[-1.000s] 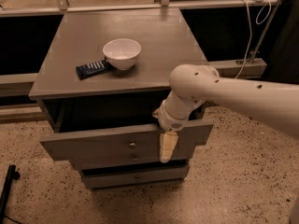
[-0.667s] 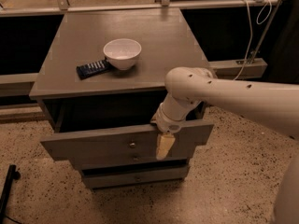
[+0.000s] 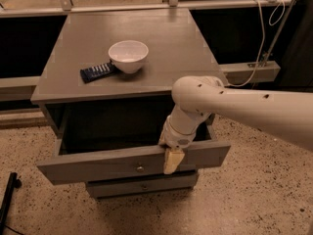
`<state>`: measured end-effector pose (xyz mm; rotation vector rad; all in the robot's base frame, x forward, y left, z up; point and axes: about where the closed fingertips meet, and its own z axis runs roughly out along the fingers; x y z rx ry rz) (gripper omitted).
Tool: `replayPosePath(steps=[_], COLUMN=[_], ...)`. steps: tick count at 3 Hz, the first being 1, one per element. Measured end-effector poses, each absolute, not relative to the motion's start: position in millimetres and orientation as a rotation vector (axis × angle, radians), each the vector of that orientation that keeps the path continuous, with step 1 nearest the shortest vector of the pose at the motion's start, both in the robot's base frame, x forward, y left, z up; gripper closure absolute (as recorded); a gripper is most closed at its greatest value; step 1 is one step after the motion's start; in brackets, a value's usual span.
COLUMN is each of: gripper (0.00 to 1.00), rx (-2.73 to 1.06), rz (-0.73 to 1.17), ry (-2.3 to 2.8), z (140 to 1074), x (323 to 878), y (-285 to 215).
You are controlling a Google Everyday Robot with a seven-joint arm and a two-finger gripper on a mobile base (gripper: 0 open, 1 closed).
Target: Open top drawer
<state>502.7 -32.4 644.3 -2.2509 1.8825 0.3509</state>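
The top drawer (image 3: 98, 165) of the grey cabinet stands pulled well out, its long front panel facing me with a small round metal knob (image 3: 140, 169) at its centre. Its inside is dark and looks empty. My gripper (image 3: 172, 159) hangs from the white arm over the front panel's upper edge, right of the knob. One tan finger (image 3: 172, 161) lies against the outside of the panel. A lower grey drawer (image 3: 142, 185) with its own knob shows beneath, pushed in.
A white bowl (image 3: 128, 56) and a dark flat object (image 3: 98, 72) sit on the cabinet top (image 3: 161, 43). A rail and white cable (image 3: 259, 38) run behind at the right. A black object (image 3: 7, 199) lies on the speckled floor at the left.
The drawer has slid further out towards me. My gripper has moved with its front panel, staying right of the knob.
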Motion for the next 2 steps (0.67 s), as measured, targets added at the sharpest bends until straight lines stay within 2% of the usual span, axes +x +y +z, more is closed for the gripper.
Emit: replayPosePath(steps=[2], gripper=[0.00], rx=[-2.273], rz=[0.397], ry=[1.764], z=[712], x=[440], y=[-33])
